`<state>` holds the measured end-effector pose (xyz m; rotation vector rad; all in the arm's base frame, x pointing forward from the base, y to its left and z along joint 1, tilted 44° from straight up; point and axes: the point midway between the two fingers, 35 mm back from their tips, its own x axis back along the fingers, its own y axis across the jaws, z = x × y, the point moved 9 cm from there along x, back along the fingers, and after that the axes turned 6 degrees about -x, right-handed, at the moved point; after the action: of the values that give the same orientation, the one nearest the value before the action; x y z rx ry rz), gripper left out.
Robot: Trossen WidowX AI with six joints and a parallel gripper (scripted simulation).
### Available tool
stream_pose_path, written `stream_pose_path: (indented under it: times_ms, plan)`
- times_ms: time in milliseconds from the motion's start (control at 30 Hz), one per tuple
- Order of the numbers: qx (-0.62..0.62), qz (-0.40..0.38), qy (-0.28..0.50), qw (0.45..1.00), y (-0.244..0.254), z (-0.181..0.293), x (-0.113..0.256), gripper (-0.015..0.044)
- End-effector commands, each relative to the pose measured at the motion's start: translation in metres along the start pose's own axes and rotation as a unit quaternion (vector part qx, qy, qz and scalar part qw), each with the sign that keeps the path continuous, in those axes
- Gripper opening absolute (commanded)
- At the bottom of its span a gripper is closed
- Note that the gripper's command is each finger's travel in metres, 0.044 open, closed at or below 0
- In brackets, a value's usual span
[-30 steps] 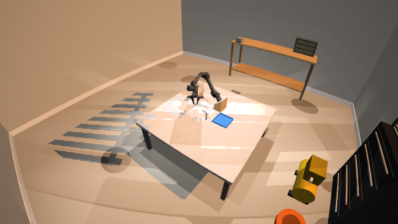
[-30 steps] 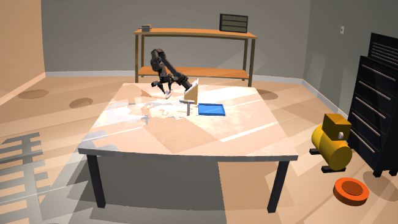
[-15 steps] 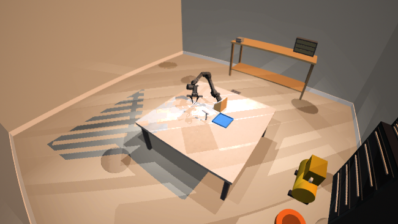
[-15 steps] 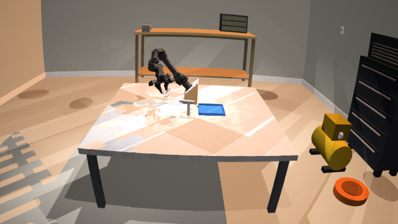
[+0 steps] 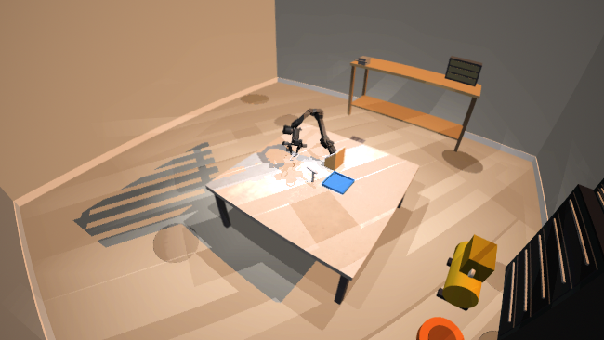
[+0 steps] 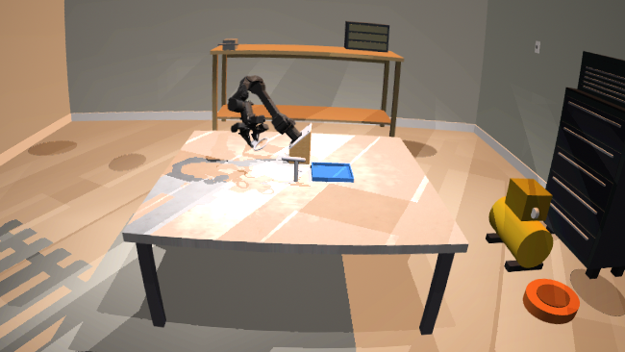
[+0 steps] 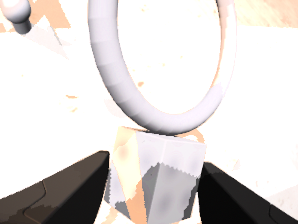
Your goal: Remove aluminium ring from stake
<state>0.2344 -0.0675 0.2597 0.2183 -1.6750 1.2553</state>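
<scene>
One ring (image 6: 261, 143) (image 7: 172, 124) beyond the fingers (image 6: 253, 145), off the stake (image 6: 296, 170) (image 5: 312, 176), fingers clamped on its tab (image 7: 167, 175)

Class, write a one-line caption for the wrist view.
Gripper shut on the tab of a pale ring.

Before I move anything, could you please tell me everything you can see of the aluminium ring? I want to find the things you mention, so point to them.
The aluminium ring (image 6: 261, 143) (image 7: 172, 125) is a smooth, round-sectioned, pale grey metallic hoop. A blocky welded tab (image 7: 172, 175) at its rim is clamped between the fingers of the gripper (image 6: 255, 146) (image 7: 155, 175). The ring is off the steel stake (image 5: 313, 176) (image 6: 296, 172), held in the air and tilted, outside the blue tray (image 5: 338, 182) (image 6: 332, 172).
</scene>
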Motion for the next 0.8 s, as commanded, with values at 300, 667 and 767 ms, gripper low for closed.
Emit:
stream_pose_path:
  times_ms: [300,667,767]
  plan:
    - [0.113,0.037,-0.012,0.993,0.002,0.019,0.010,0.0000]
    - [0.212,0.073,-0.008,0.974,0.006,0.035,0.020,0.0000]
    - [0.240,0.083,-0.005,0.967,0.007,0.039,0.022,0.0000]
